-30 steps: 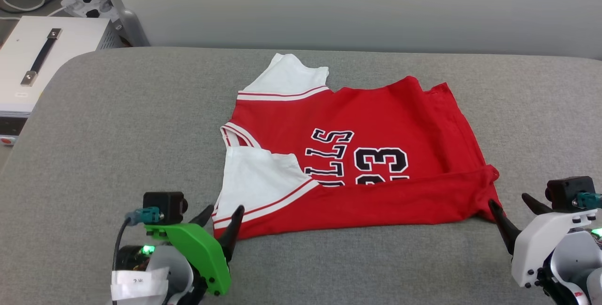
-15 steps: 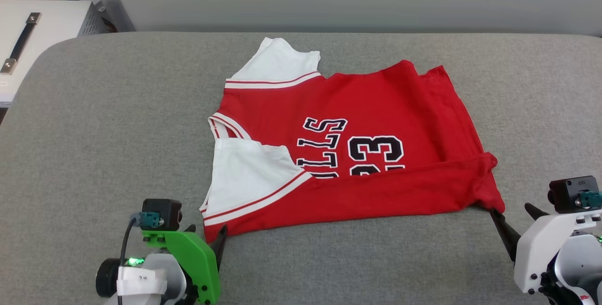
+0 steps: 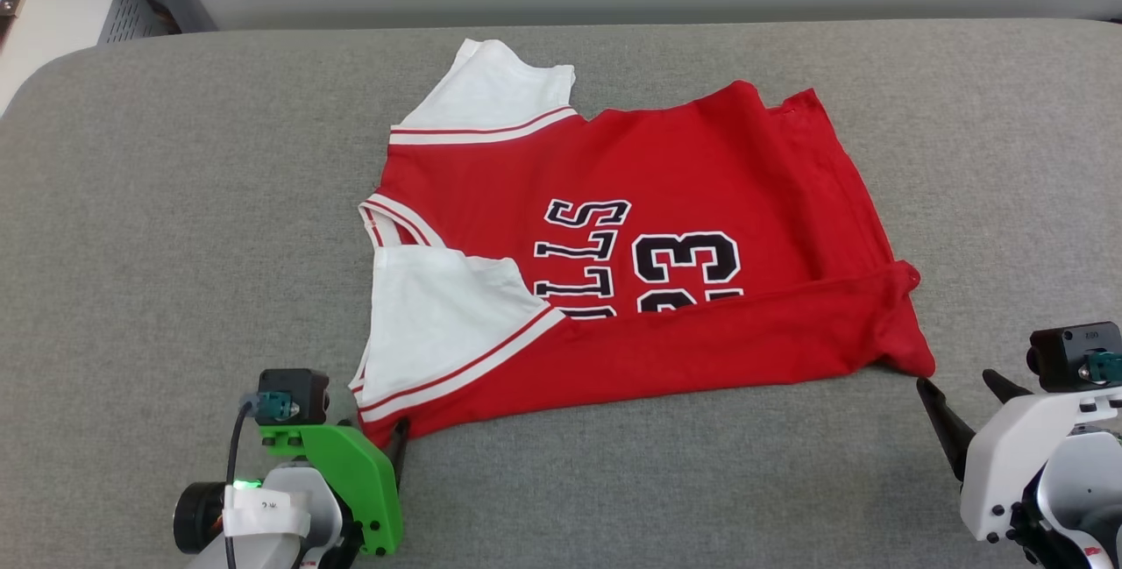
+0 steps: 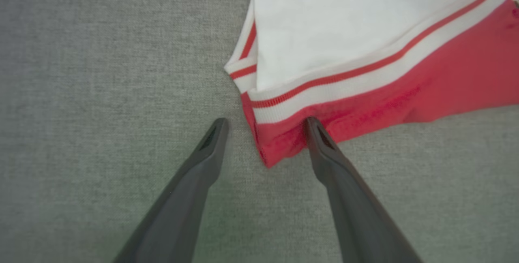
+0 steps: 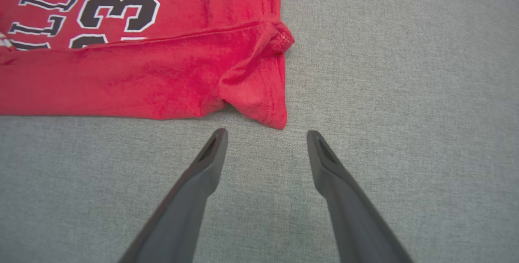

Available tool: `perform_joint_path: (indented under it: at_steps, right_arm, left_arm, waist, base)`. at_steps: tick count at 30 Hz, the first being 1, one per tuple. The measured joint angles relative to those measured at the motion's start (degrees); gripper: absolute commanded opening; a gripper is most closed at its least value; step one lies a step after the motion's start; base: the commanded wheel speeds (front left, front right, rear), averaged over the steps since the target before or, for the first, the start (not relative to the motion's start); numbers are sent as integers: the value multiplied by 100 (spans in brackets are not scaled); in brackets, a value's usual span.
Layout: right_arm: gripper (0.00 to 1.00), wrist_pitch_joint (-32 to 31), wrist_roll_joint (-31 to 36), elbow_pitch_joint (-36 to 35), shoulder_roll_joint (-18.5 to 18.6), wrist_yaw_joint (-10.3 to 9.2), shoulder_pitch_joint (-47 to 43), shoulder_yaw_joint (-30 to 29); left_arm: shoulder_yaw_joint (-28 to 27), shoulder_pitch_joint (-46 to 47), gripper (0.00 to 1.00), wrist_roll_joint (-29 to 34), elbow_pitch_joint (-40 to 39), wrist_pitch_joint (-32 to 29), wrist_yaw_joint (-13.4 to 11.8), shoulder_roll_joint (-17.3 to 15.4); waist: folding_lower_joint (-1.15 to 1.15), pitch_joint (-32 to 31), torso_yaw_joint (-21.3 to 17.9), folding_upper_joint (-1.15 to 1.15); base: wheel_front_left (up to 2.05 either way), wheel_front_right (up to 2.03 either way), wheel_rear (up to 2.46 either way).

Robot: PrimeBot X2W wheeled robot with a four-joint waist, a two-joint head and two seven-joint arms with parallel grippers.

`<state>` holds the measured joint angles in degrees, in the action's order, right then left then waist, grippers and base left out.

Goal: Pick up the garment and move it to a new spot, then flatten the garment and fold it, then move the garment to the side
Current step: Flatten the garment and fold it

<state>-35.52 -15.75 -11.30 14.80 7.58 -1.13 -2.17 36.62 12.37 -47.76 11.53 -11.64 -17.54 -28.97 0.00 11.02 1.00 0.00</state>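
On your left, the left gripper has its two dark fingers spread across the near left corner of the red thin-fabric T-shirt with white sleeves, one tip at the hem. The T-shirt lies on the grey fabric-covered surface, its near edge folded over the black-and-white print. On your right, the right gripper is spread too, just short of the near right corner.

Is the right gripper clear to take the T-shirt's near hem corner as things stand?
Likely yes: the right gripper is open, and a corner of the T-shirt lies just beyond its fingertips, nothing between.
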Motion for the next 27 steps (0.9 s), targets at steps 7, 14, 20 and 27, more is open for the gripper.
perform_joint_path:
  at_steps: [7, 14, 20, 27]
  right_arm:
    - [100, 48, 27, 0, 0, 0, 12, 20]
    - [100, 48, 51, 89, 51, 0, 20, -29]
    - [100, 10, 177, 355, 136, 0, 230, -176]
    - [100, -207, 359, 1103, 27, 0, 740, -199]
  left_arm:
    - [16, 148, 11, -78, 292, -191, 73, 41]
    - [12, 176, 0, -166, 289, -244, 214, 74]
    - [-90, 105, 0, -144, -314, 56, 196, -16]
    - [-102, 104, 0, -58, -989, 49, 89, -167]
  waist:
    - [0, 82, -29, 0]
    - [0, -40, 6, 0]
    - [0, -143, 230, 0]
    - [0, -59, 412, 0]
  base:
    - [0, 0, 0]
    - [0, 0, 0]
    - [0, 0, 0]
    - [0, 0, 0]
